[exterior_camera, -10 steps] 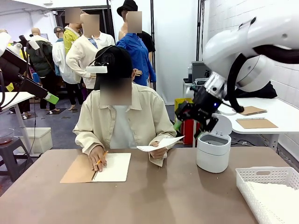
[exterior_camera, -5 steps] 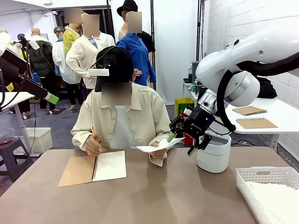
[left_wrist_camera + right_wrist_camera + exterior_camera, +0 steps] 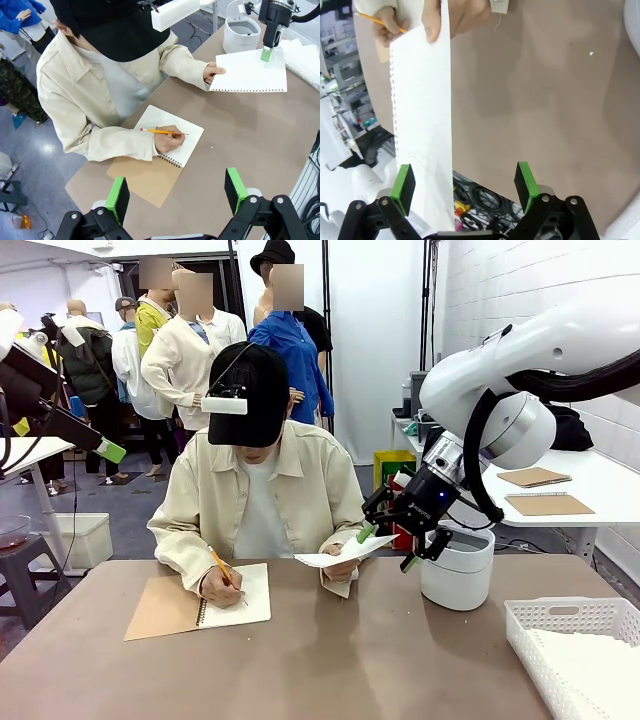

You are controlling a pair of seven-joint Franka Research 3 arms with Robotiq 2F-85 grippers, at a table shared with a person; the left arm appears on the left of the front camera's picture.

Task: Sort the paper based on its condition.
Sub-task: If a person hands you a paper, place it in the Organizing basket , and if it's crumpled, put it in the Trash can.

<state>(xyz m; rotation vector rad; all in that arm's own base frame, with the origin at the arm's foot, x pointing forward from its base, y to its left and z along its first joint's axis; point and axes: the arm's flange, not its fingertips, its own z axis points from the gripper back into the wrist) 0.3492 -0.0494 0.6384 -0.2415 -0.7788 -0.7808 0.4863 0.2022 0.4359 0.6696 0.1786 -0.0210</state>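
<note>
Front view: right gripper [image 3: 385, 548], jaws open, meets the offered paper [image 3: 344, 551]; it should straddle the right edge squarely before closing.

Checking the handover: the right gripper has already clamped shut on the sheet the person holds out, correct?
Not quite. The right gripper is open, its pads either side of the sheet the person's hand holds out, as the right wrist view shows.

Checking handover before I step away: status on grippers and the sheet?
Right gripper open, straddling far edge of sheet. Person's hand holds sheet above table. Left gripper open, empty, away from notebook. Nothing blocking.
</note>
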